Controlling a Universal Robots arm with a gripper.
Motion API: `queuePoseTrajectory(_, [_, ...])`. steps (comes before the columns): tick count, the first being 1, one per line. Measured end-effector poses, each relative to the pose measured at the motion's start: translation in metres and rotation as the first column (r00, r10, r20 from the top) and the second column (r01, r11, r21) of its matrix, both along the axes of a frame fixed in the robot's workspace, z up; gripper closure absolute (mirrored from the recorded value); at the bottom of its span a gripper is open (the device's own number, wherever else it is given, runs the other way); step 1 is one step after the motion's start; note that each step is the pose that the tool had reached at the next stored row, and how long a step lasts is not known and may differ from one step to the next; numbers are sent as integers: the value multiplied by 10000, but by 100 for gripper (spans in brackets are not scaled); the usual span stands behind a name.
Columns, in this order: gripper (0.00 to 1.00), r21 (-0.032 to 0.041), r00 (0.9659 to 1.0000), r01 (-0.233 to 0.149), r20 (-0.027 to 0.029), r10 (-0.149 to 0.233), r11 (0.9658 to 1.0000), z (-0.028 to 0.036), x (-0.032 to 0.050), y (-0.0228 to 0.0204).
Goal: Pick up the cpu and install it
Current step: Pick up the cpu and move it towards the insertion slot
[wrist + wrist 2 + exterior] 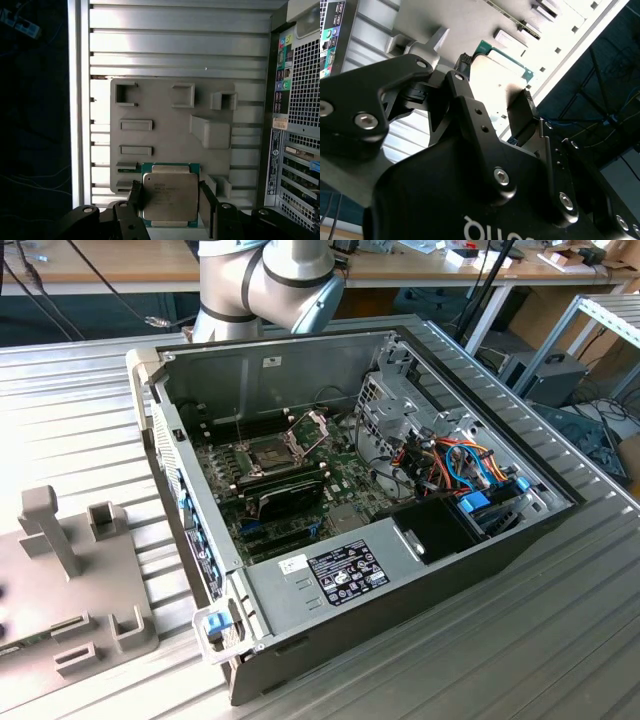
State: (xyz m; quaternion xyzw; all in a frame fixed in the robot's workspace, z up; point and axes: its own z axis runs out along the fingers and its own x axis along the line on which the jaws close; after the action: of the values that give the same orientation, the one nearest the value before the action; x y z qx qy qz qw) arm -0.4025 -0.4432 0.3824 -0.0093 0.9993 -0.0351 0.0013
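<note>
Fingertips of the black two-fingered gripper pinched the cpu, a small flat square chip with a dull silver-grey metal top and a green border. In the first wrist view the jaws were closed on two opposite edges of the chip, with one finger against each side. The second wrist view showed the same hold from a low angle, with the cpu caught between the two dark fingers of the gripper.

Behind the chip in the first wrist view lay a pale grey fixture plate with raised blocks and rectangular slots. The chip hung well clear of the plate. The plate rested on a ribbed silver metal table.

In the exterior view, the fixture plate sat at the lower left of the frame. The open grey desktop computer case filled the middle. On the case's green board, left of centre, sat the dark square socket with its hinged metal frame. The long black expansion card lay just below it. The silver-grey arm rose at the top edge.
</note>
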Motion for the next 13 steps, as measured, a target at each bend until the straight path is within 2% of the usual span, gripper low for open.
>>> queuePoseTrajectory(4, [45,0,10000,-1,0,1,10000,0,2,0])
queuePoseTrajectory(13, [45,-1,10000,-2,0,2,10000,1,119,0])
